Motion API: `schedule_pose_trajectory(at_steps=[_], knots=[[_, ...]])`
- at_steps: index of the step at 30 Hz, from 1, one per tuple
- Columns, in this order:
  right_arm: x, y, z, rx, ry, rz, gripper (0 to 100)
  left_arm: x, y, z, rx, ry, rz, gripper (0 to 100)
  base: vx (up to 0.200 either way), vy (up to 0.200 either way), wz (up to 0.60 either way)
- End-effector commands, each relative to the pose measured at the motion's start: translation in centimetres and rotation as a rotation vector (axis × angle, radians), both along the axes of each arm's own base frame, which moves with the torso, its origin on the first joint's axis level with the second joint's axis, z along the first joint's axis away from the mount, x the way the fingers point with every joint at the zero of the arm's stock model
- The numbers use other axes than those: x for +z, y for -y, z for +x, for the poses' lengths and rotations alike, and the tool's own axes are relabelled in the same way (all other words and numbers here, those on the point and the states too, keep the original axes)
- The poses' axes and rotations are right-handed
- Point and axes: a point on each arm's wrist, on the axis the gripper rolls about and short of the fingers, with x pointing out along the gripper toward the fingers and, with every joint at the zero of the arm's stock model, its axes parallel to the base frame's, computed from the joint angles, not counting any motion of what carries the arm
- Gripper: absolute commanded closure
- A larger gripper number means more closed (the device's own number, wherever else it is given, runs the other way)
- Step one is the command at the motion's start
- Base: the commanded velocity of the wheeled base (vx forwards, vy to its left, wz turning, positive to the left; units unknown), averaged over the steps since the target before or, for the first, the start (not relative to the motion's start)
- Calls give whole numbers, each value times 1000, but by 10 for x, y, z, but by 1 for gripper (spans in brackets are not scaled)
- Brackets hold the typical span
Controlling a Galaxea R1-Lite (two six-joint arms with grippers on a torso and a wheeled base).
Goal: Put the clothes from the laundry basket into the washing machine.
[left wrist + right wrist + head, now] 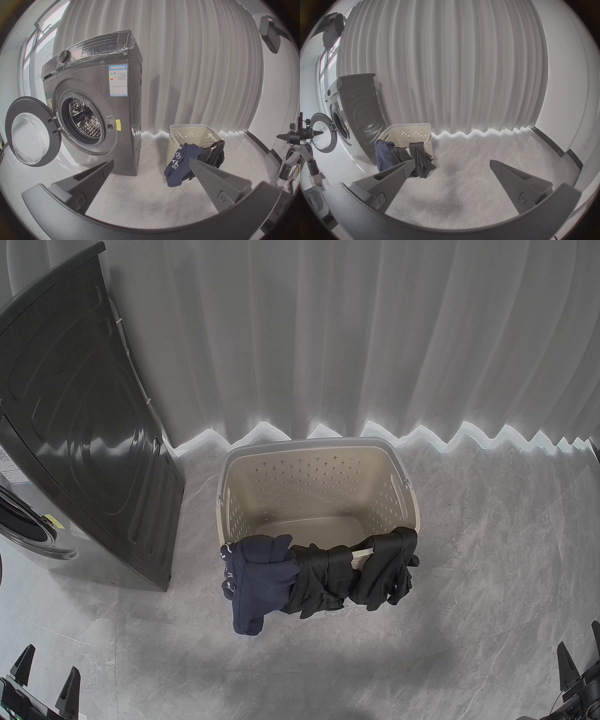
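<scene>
A beige laundry basket (315,449) stands on the floor in front of the curtain. Over its near rim hang a navy garment (259,580) and black clothes (350,574). The basket (190,132) with the navy garment (179,164) also appears in the left wrist view, and the basket (407,134) with its clothes (420,159) in the right wrist view. A dark grey washing machine (81,421) stands to the left, its round door (29,131) swung open and the drum (84,118) visible. My left gripper (151,165) is open and low at the near left. My right gripper (451,165) is open at the near right. Both hold nothing.
A white pleated curtain (350,334) closes off the back. Grey marbled floor (475,540) lies open between me and the basket and to its right. A dark baseboard and wall (565,131) run along the right side.
</scene>
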Motion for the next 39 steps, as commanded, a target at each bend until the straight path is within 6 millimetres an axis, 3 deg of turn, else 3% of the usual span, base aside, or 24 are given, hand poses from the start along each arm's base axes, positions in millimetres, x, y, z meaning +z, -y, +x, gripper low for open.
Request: schedule_pose_trajectory(at_steps=[1, 4, 7, 9, 11, 12, 13, 15, 21, 26, 39], knots=[[40, 0, -11, 6, 130, 11, 0, -5, 0, 0, 0, -6, 2, 0, 0, 0, 0], [47, 0, 0, 28, 10, 11, 0, -5, 0, 0, 0, -6, 2, 0, 0, 0, 0], [43, -2, 27, 113, -216, 43, 0, -5, 0, 0, 0, -6, 2, 0, 0, 0, 0], [49, -5, 55, 162, -369, 132, 0, -5, 0, 0, 0, -6, 0, 0, 0, 0, 0], [55, -8, 82, 167, -421, 172, 0, -5, 0, 0, 0, -6, -3, 0, 0, 0, 0], [56, -8, 87, 170, -423, 172, 0, -5, 0, 0, 0, -6, -3, 0, 0, 0, 0], [58, -13, 111, 196, -424, 166, 0, -5, 0, 0, 0, -6, -3, 0, 0, 0, 0], [57, -19, 135, 224, -417, 159, 0, -5, 0, 0, 0, -6, -3, 0, 0, 0, 0], [43, -42, 183, 284, -473, 130, 0, -5, 0, 0, 0, -6, -1, 0, 0, 0, 0], [35, -54, 210, 285, -483, 120, 0, -5, 0, 0, 0, -6, -3, 0, 0, 0, 0], [27, -81, 246, 319, -510, 116, 0, -5, 0, 0, 0, -6, -3, 0, 0, 0, 0]])
